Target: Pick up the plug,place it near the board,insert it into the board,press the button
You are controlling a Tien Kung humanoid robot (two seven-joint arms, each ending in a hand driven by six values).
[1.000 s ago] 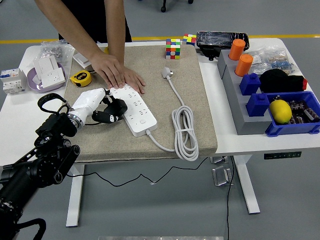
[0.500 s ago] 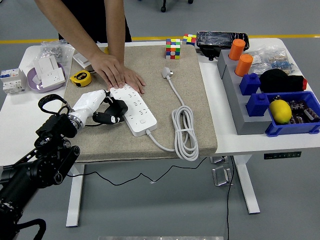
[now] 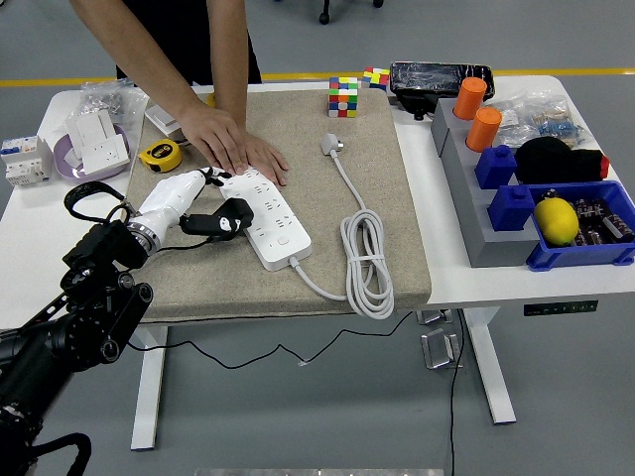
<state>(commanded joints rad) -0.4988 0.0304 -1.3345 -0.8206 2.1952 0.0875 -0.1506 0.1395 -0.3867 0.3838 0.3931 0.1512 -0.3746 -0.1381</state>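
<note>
Grey floor (image 3: 298, 416) all round, a yellow line (image 3: 556, 72) painted across it behind the white table (image 3: 30, 248) on its metal legs (image 3: 149, 387).

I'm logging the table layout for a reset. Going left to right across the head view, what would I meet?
Circuit breaker → purple dish → yellow tape measure → black plug → power strip → coiled white cable → orange cylinder → lemon.

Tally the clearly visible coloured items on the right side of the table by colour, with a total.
Orange cylinders: 2
Blue blocks: 2
Yellow lemon-like ball: 1
Blue bin: 1
Total: 6
</note>
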